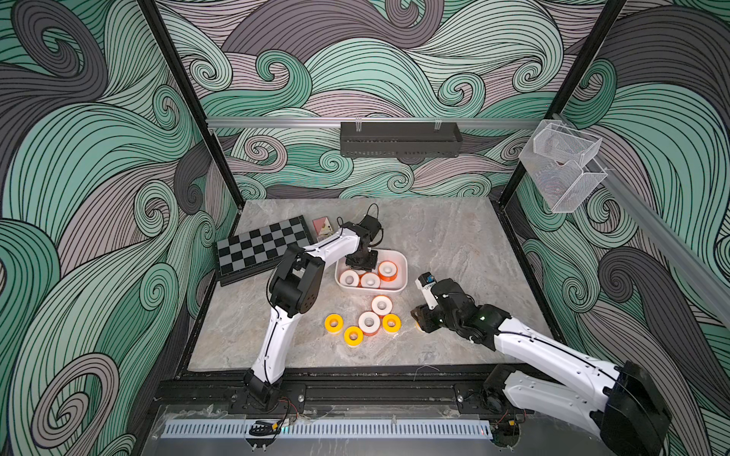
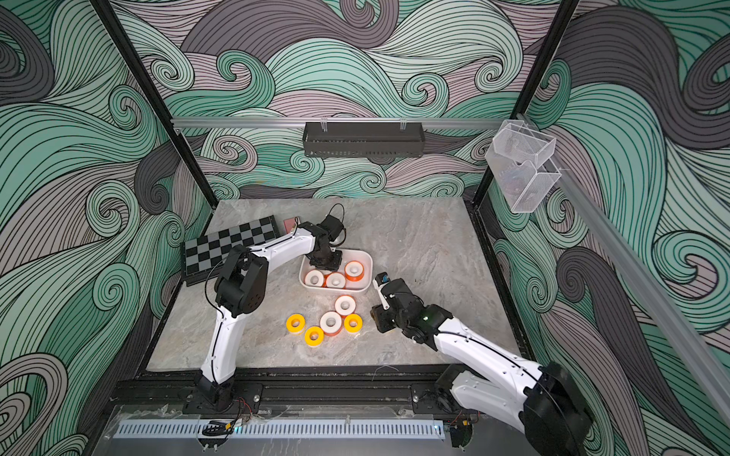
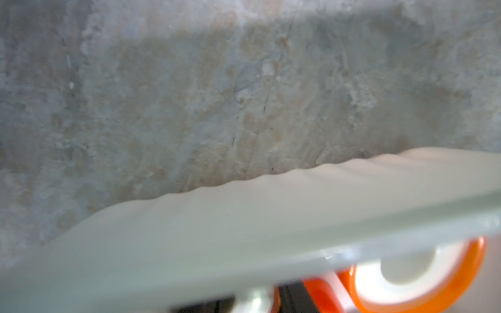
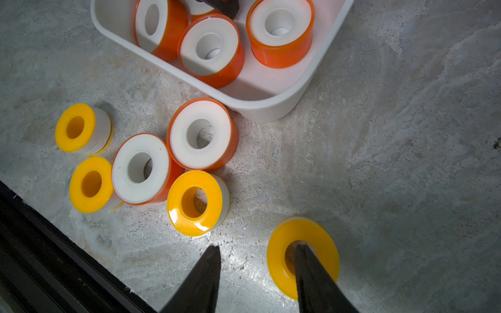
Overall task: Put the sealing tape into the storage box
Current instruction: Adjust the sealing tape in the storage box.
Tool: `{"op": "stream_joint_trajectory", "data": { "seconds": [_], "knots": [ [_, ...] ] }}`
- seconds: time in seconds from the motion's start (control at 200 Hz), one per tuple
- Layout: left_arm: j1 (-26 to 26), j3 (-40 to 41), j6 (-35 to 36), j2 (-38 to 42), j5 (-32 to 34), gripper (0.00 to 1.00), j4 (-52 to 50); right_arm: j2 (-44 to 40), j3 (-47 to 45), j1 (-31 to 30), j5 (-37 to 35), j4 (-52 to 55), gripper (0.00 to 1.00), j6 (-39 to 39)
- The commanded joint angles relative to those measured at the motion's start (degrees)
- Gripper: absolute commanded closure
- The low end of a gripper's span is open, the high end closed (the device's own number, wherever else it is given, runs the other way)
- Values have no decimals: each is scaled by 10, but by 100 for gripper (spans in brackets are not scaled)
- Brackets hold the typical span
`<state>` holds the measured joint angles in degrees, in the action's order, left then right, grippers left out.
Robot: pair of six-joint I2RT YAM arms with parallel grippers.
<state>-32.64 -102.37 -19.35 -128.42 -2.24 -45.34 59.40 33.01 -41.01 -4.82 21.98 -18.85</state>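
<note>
The white storage box [image 1: 403, 276] [image 4: 271, 108] holds three white-faced orange rolls of sealing tape [image 1: 370, 280]. A fourth roll [image 4: 200, 6] lies partly under my left gripper [image 1: 361, 261], which reaches down into the box's far end. Its jaws are blurred in the left wrist view, beside an orange roll [image 3: 406, 281] and behind the box rim [image 3: 244, 230]. On the table lie two orange rolls [image 1: 381, 304] [image 1: 369, 322] and four yellow ones [image 1: 333, 323] [image 1: 353, 336] [image 1: 391, 323]. My right gripper [image 4: 257, 247] is open, one fingertip above the hole of the separate yellow roll [image 4: 320, 238].
A folded chessboard [image 1: 260, 246] and small card boxes [image 1: 322, 227] lie at the back left. A black perforated tray [image 1: 401, 139] hangs on the rear rail and clear mesh baskets [image 1: 561, 166] on the right rail. The table's black front edge [image 4: 54, 257] runs close to the rolls.
</note>
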Motion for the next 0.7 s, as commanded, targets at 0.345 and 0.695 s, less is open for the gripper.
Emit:
{"op": "stream_joint_trajectory", "data": {
  "seconds": [0.345,0.695],
  "knots": [
    [-10,55,68,57,-97,72,88,6,-4,-1,8,-7,51,-5],
    [-15,41,71,50,-50,70,60,1,-6,-2,8,-7,51,-6]
  ]
}}
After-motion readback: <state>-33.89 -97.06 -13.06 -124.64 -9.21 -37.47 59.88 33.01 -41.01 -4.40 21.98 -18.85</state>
